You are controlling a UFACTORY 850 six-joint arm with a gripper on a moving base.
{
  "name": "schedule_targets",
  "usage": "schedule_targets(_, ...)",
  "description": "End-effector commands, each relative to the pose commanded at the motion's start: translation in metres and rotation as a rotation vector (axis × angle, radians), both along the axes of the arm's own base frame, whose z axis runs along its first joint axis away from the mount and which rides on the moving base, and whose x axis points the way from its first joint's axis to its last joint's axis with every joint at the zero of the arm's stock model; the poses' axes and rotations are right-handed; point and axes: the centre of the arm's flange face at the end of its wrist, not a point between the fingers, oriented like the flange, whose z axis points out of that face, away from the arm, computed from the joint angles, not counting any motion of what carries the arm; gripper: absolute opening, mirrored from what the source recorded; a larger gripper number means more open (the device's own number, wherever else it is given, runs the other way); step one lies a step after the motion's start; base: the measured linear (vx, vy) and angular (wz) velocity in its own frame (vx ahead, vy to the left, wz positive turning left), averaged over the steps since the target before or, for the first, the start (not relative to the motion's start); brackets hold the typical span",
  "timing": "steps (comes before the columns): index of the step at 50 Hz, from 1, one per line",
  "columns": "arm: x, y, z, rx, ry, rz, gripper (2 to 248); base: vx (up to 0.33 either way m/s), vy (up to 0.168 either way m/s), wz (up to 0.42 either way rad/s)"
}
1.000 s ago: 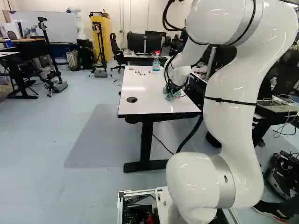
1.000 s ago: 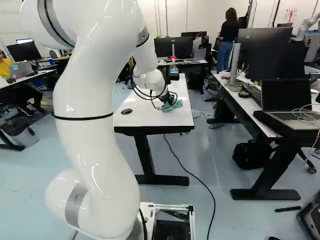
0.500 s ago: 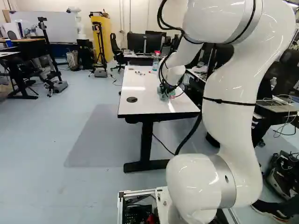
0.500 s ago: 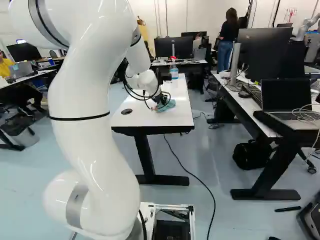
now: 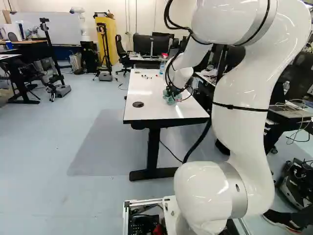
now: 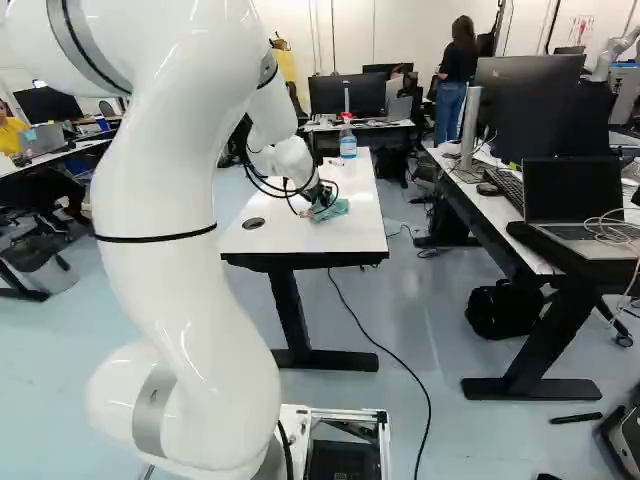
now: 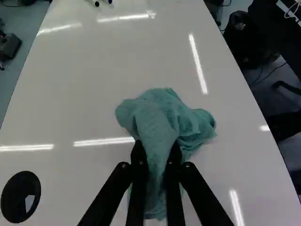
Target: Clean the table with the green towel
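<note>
As one black gripper (image 6: 324, 199) clasps it between two fingers (image 7: 138, 165), one green towel (image 7: 162, 115) bunches ahead of them on one white table (image 7: 89, 94).

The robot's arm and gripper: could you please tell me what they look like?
The arm is glossy white with rounded links, grey bands at joints, a thin black strap around one link, and black cables looping outside. The gripper is black, with two slim fingers.

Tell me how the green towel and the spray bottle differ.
The towel is crumpled; the bottle stands upright. The towel is plain blue-green; the bottle has a red top. The gripper pinches the towel, while the bottle stands ungripped toward the table's far end. Both rest on the table.
</note>
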Motion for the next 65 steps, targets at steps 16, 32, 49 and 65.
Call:
schedule_targets(16, -0.031, 0.010, 0.017, 0.007, 0.045, 0.015, 43, 0.000, 0.000, 0.000)
schedule_targets(32, -0.054, 0.019, 0.032, 0.024, 0.098, 0.020, 43, 0.000, 0.000, 0.000)
schedule_targets(49, -0.067, 0.034, 0.049, 0.035, 0.132, 0.044, 43, 0.000, 0.000, 0.000)
schedule_targets(65, -0.069, 0.035, 0.053, 0.035, 0.125, 0.045, 43, 0.000, 0.000, 0.000)
